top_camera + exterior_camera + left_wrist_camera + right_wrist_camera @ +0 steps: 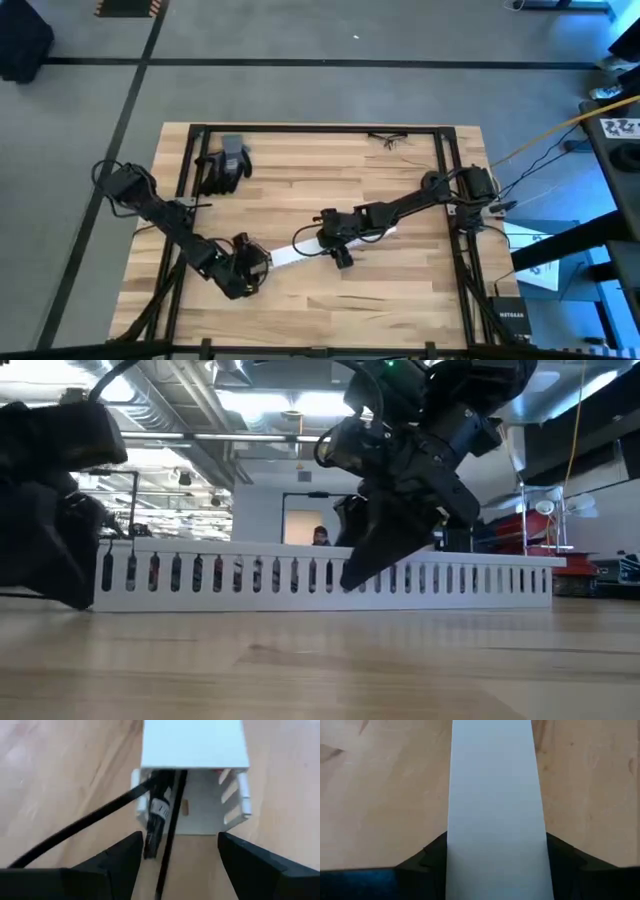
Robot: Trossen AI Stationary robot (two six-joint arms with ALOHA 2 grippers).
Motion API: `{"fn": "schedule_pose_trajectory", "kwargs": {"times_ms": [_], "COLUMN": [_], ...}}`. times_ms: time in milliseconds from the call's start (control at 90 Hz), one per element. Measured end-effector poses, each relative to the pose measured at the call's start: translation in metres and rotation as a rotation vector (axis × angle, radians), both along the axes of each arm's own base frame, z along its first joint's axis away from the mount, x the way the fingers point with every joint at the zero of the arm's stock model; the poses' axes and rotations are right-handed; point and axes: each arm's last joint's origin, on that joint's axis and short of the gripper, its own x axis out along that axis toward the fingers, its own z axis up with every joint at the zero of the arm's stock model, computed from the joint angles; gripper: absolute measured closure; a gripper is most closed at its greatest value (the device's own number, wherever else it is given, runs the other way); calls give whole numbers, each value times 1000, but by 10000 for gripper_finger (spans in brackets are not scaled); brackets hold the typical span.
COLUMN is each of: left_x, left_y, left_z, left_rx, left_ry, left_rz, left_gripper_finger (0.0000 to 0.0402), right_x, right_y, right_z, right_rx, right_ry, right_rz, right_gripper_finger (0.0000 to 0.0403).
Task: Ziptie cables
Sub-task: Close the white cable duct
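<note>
Wood bench [400, 290] w/ black frame, open workshop behind, a person far back in the low view. You've got a white slotted duct [470, 582] lying across the bench centre, lid [495, 810] on top. Right gripper [495, 855] sits over the duct mid-length, fingers [432, 852] straddling the lid and touching its edges, so clamped on the lid or very near it. Left gripper [177, 857] is at the duct's open end, fingers apart, nothing between them but the cables [165, 825]: dark strands running out of the duct mouth toward the wrist cam, one curving off to the side. A pair of dark gloves [225, 163] lies near the bench's far left corner, out of play. Risks, as I judge it: close left too low and you pinch only 1 strand, not the bunch; the stray strand can snag a finger; pull w/ left while right grips loosely and the duct slides or the lid pops off.
</note>
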Motion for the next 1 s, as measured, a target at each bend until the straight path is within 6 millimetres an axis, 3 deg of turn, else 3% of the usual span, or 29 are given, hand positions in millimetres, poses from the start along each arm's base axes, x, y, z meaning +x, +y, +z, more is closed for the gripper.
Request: {"fn": "schedule_pose_trajectory", "kwargs": {"times_ms": [367, 756, 1000], "left_x": [5, -2, 1], "left_y": [6, 20, 22], "left_z": [0, 17, 17], "left_rx": [31, 45, 94], "left_ry": [2, 5, 24], "left_rz": [4, 99, 42], "left_gripper_finger": [149, 149, 149], "right_x": [0, 4, 4], "right_y": [-1, -10, -10], "right_z": [0, 2, 2], "right_rx": [-25, -47, -44], "right_ry": [2, -33, -34], "right_rz": [-20, -111, -112], "right_gripper_finger": [188, 187, 187]}}
